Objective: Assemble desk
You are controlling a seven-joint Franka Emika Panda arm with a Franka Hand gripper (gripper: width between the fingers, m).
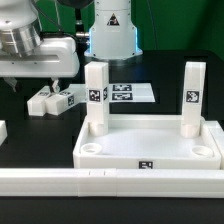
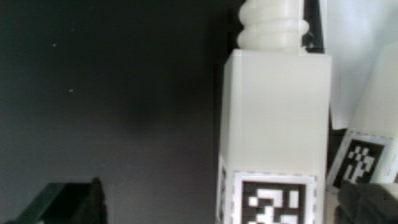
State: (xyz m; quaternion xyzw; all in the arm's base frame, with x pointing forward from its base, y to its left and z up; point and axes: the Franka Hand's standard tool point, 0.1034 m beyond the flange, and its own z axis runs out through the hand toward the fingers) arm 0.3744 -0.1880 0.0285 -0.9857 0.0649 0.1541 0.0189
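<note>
The desk top (image 1: 150,150), a white tray with corner sockets, lies near the front. Two legs stand upright in its far corners, one to the exterior view's left (image 1: 97,95) and one to its right (image 1: 192,92). Two loose legs (image 1: 52,99) lie side by side on the black table further to the exterior view's left. My gripper (image 1: 45,82) hangs just above them. In the wrist view one loose leg (image 2: 279,110) lies between my open fingers, and my gripper (image 2: 214,205) is not touching it. The second leg's tag (image 2: 365,158) shows beside it.
The marker board (image 1: 128,93) lies flat behind the desk top. A long white rail bar (image 1: 110,181) runs along the front edge. The robot's white base (image 1: 110,30) stands at the back.
</note>
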